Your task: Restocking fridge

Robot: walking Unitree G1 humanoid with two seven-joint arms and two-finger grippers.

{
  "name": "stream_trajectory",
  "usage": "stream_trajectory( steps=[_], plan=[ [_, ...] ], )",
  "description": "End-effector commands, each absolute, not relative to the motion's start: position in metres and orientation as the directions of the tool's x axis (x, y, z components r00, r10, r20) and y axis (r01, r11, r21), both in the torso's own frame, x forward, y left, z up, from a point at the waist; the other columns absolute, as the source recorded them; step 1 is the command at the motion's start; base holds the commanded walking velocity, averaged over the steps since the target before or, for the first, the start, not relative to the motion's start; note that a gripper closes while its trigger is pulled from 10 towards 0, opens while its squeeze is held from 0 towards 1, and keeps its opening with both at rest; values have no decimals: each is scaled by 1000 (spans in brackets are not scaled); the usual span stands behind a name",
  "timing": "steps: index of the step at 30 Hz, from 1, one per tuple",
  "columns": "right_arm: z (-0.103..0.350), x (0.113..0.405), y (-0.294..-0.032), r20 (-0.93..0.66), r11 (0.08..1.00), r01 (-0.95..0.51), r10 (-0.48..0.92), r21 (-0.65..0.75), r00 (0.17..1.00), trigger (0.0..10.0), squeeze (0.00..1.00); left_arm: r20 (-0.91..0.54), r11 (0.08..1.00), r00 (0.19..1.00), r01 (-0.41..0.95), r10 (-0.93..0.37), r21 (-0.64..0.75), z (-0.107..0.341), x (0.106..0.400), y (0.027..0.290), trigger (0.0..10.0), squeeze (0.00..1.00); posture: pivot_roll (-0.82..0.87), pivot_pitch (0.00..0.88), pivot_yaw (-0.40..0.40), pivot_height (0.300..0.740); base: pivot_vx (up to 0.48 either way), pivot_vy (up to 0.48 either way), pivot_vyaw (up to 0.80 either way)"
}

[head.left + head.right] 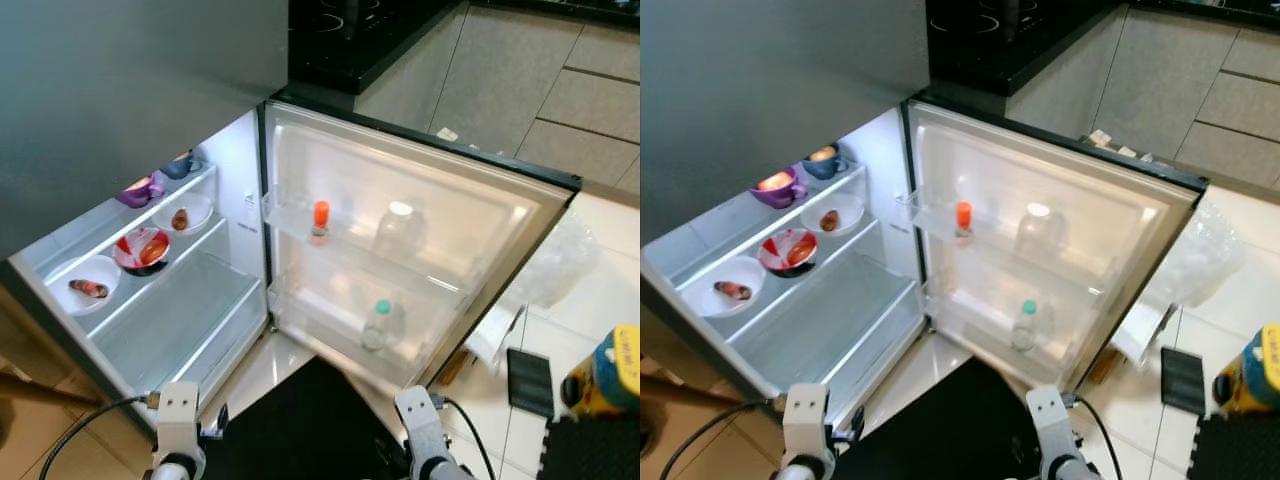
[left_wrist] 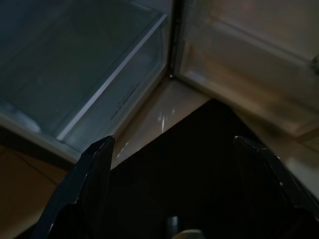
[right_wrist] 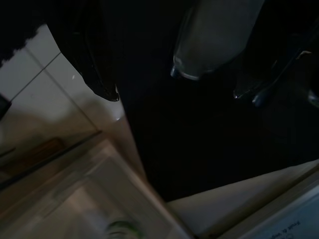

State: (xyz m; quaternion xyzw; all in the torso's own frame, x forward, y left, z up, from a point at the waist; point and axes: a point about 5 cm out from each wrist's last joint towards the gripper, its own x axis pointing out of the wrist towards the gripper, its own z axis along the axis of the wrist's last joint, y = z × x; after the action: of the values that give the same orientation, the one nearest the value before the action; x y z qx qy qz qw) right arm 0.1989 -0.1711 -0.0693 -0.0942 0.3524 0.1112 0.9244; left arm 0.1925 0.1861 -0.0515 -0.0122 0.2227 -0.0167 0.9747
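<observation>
The fridge (image 1: 250,215) stands open, its lit shelves on the left carrying food kept where cold air reaches it: a purple cup (image 1: 140,190) and a blue cup (image 1: 182,165) on the top shelf, and below them a white bowl (image 1: 88,287), a red patterned bowl (image 1: 143,249) and a white plate (image 1: 186,212). The lowest glass shelf (image 1: 175,320) is bare, a likely spot for new stock. The left gripper (image 2: 187,174) hangs low before that shelf, its two black fingers spread wide with nothing between them. To the right, the swung-out door (image 1: 420,230) holds upright containers in its racks, where rails keep them from tipping: an orange-capped bottle (image 1: 320,220) and a clear jar (image 1: 397,230) above, a green-capped bottle (image 1: 377,325) below. The right gripper (image 3: 184,69) hangs over the dark mat, fingers apart with nothing between them, a clear bottle lying on the mat beyond. Far right, a yellow-labelled bottle (image 1: 605,375) waits on the floor, probably stock to load
</observation>
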Motion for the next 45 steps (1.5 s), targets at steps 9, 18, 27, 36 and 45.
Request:
stream_trajectory(
  steps=[9, 18, 27, 36, 45],
  plan=[
    [-69, 199, -171, -666, 962, -258, 135, -88, 733, 10000, 0, -470, 999, 882, 10, -25, -35, -57, 187, 190, 10000, 0, -148, 67, -9, 701, 0, 0, 0],
    [-64, 205, -172, -637, 963, -257, 145, -85, 757, 10000, 0, -469, 1000, 883, 22, -24, -11, -56, 184, 198, 10000, 0, -154, 77, -4, 701, 0, 0, 0],
    [-51, 214, -209, -570, 973, -164, 44, -161, 820, 10000, 0, -459, 998, 886, 69, -67, -14, -55, 185, 196, 10000, 0, -155, 88, -2, 701, 0, -320, 0],
    [-5, 249, -265, -398, 975, -9, -83, -222, 913, 10000, 0, -325, 980, 927, 197, -184, 6, -35, 199, 195, 10000, 0, -168, 97, 4, 701, 0, 0, 0],
    [69, 298, -313, -190, 948, 195, -246, -252, 950, 10000, 0, -134, 881, 878, 470, -460, 49, -2, 205, 187, 10000, 0, -161, 99, -12, 701, 0, 0, 0]
  ],
)
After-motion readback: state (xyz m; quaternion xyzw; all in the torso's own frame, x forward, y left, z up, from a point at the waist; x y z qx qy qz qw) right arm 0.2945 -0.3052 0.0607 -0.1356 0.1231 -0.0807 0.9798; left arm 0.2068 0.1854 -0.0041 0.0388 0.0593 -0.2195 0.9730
